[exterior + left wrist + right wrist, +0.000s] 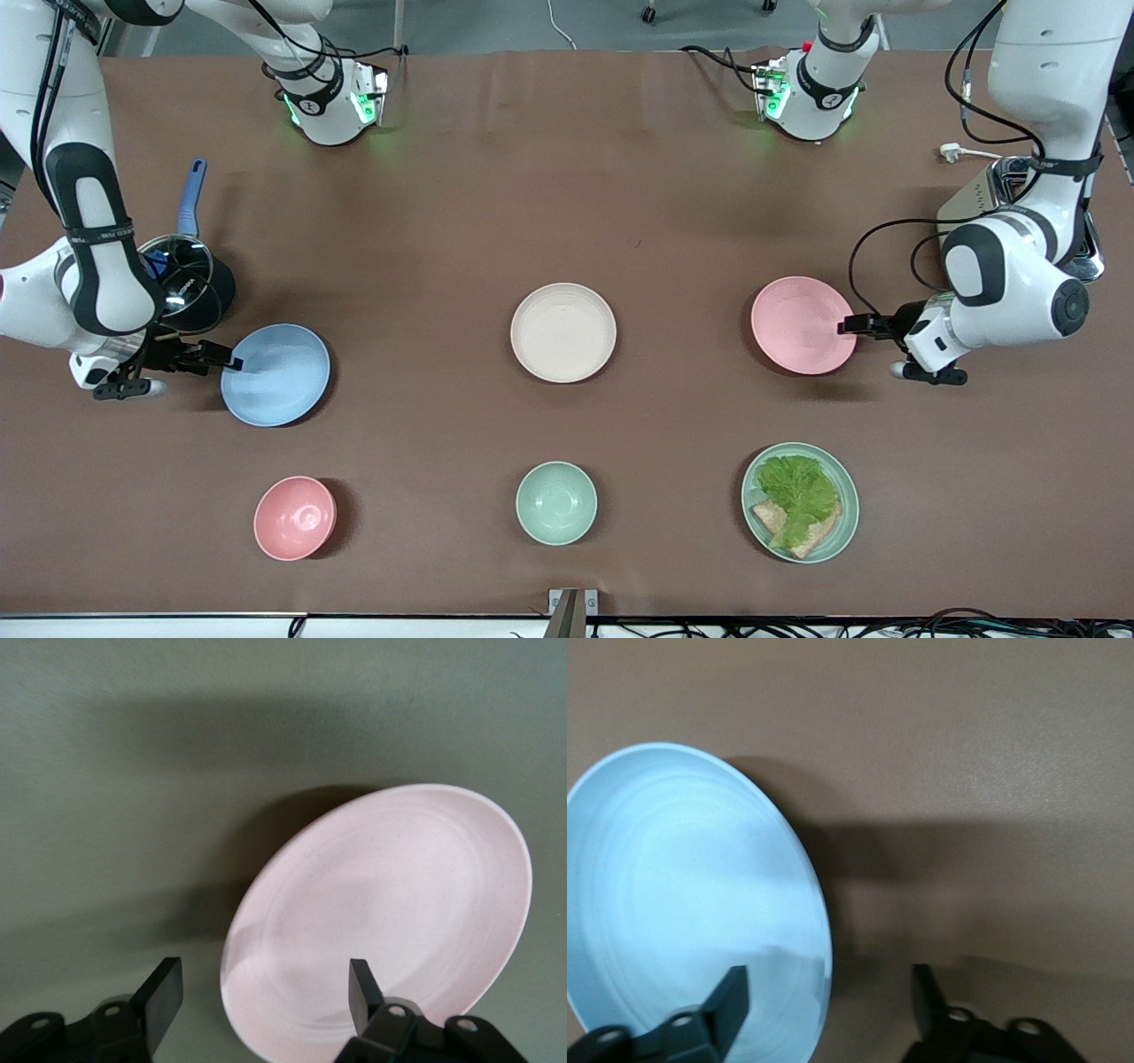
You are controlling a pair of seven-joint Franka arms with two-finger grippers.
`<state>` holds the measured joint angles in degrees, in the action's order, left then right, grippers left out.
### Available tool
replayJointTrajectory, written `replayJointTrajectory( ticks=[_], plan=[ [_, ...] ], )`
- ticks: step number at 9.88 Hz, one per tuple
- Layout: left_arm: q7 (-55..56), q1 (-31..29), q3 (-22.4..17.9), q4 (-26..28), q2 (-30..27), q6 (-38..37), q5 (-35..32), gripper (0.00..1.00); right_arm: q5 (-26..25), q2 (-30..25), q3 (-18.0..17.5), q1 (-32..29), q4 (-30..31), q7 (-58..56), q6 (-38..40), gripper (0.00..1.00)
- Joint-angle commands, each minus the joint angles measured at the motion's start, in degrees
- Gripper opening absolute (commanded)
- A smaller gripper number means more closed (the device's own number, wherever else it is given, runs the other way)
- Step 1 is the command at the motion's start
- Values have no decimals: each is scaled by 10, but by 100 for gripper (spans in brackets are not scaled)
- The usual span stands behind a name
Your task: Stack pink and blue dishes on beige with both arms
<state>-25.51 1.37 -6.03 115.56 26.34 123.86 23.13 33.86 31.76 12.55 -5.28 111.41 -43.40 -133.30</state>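
Note:
The beige plate (563,332) lies at the table's middle. The blue plate (275,374) lies toward the right arm's end, and the pink plate (803,324) toward the left arm's end. My right gripper (229,361) is low at the blue plate's outer edge and open. In the right wrist view the blue plate's (691,904) rim runs between the right gripper's (828,999) spread fingers, untouched. My left gripper (846,325) is low at the pink plate's outer edge, also open. The left wrist view has the pink plate's (390,912) rim between the left gripper's (263,997) fingers, one finger over the plate.
A pink bowl (294,518), a mint-green bowl (555,502) and a mint-green plate (843,523) with lettuce and bread stand nearer the front camera. A lidded pot (189,276) with a blue handle stands beside the right arm. A silver appliance (974,202) sits by the left arm.

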Motion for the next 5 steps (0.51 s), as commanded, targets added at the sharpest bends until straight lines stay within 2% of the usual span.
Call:
replayJointTrajectory(
  ticks=[1, 2, 3, 4, 5],
  plan=[
    [-30, 0, -3, -4, 33, 12, 16, 67, 48, 4, -2, 0, 14, -24, -10, 45],
    [-37, 0, -7, -5, 39, 13, 16, 56, 54, 8, -2, 0, 14, -28, -9, 33],
    [-44, 0, -11, -6, 43, 14, 16, 43, 56, 8, -2, 0, 14, -25, -6, 8],
    [-56, 0, -13, -6, 46, 24, 16, 24, 56, 7, -2, 0, 12, -20, -3, 1],
    [-57, 0, -13, -7, 44, 29, 16, 11, 54, 6, -2, 0, 7, -19, 16, 1]
  ],
)
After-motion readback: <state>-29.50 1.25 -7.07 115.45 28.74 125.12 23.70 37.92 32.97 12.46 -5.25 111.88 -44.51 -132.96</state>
